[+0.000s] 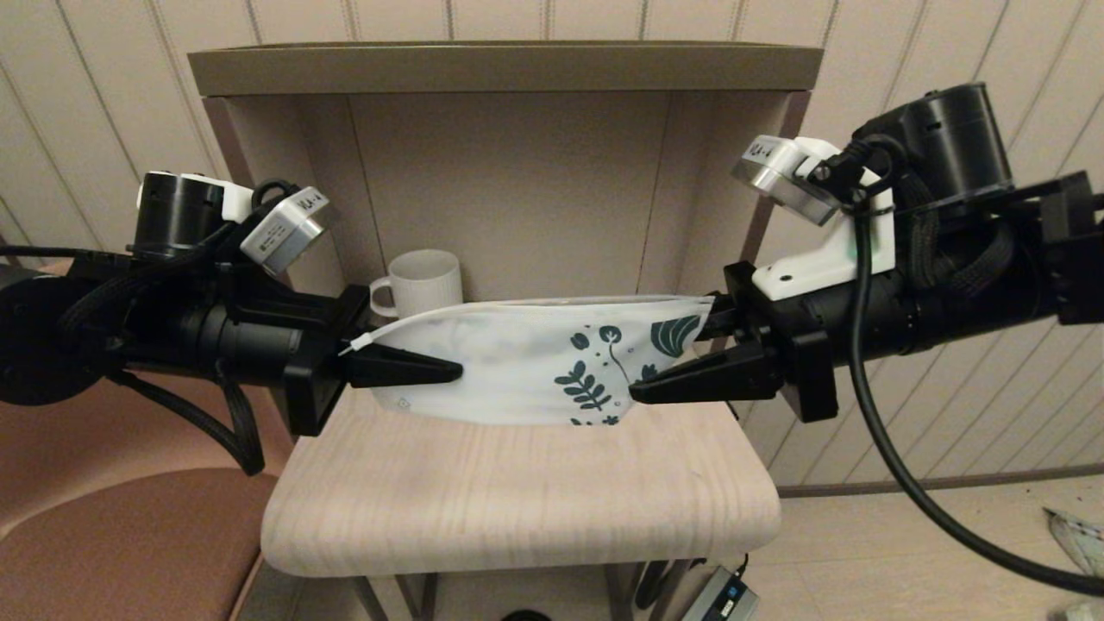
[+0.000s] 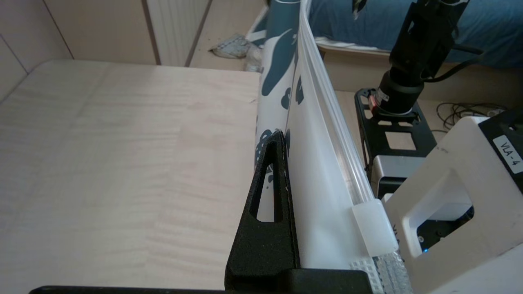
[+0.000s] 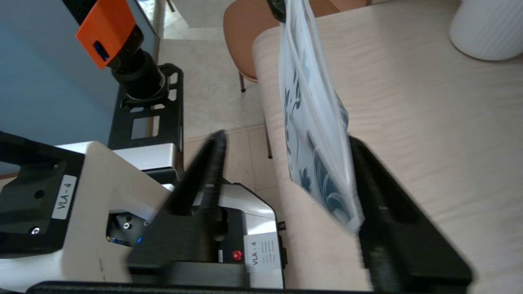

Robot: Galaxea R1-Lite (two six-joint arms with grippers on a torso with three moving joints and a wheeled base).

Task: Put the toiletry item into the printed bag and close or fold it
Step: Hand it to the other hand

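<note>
The printed bag (image 1: 517,362) hangs stretched above the pale wooden table (image 1: 517,509), with its zip edge on top and its teal leaf prints toward my right. My left gripper (image 1: 444,364) is shut on the bag's plain end, near the white zip slider (image 2: 374,226); in the left wrist view, one black finger (image 2: 269,192) presses flat on the bag (image 2: 322,163). My right gripper (image 1: 668,362) is open around the printed end; in the right wrist view its gap (image 3: 286,138) is wide, and the bag (image 3: 314,134) leans on one finger (image 3: 380,183). The toiletry item is out of view.
A white ribbed mug (image 1: 423,280) stands at the back left of the table, behind the bag, and also shows in the right wrist view (image 3: 486,28). A shelf recess walls in the table's back and sides. A brown chair seat (image 1: 112,535) sits low to the left.
</note>
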